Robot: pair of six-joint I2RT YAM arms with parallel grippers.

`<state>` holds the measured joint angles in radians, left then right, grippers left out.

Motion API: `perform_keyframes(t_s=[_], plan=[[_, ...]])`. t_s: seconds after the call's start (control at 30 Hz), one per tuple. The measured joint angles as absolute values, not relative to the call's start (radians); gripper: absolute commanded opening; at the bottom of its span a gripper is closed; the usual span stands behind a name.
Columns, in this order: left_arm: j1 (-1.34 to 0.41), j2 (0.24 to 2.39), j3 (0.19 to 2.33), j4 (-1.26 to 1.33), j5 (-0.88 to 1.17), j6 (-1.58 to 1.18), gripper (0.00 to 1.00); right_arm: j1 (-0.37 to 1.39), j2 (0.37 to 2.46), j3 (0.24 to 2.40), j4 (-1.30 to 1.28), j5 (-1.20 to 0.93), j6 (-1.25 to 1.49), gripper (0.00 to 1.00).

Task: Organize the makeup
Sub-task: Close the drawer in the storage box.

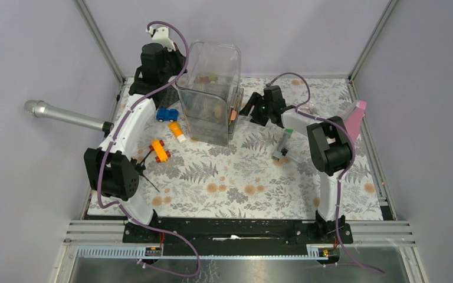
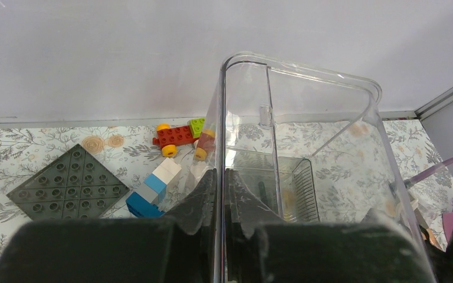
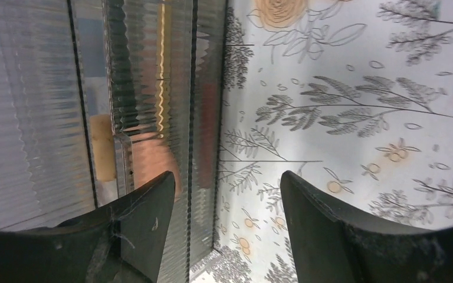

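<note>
On the clear bin (image 2: pixel 330 118), left hand (image 2: pixel 221 177) clamped; beside it, right hand (image 3: pixel 227 183) apart.

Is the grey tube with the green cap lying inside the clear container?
No, the grey tube lies on the table, outside the clear container and apart from it.

Top camera: fixed high behind my arm bases, tilted down, taking in the whole desk (image 1: pixel 242 171) from far off. Left wrist camera: sits just behind my left hand (image 2: pixel 221 180), looks out along the fingers (image 2: pixel 202 197), very near the clear bin (image 2: pixel 269 106) wall ahead. Right wrist camera: behind my right hand (image 3: pixel 227 188), faces down at the desk, bin's ribbed side close on the fingers' left. All three share the bin.
</note>
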<state>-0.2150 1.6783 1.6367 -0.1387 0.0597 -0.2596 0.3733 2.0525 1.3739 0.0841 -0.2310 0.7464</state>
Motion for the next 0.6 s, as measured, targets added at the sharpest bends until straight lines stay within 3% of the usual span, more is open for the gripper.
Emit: perform_keyframes(t_s=[0.6], plan=[[-0.214, 1.678, 1.637, -0.138, 0.057, -0.259, 0.06, 0.39, 2.122, 1.357, 0.302, -0.326, 0.934, 0.72]])
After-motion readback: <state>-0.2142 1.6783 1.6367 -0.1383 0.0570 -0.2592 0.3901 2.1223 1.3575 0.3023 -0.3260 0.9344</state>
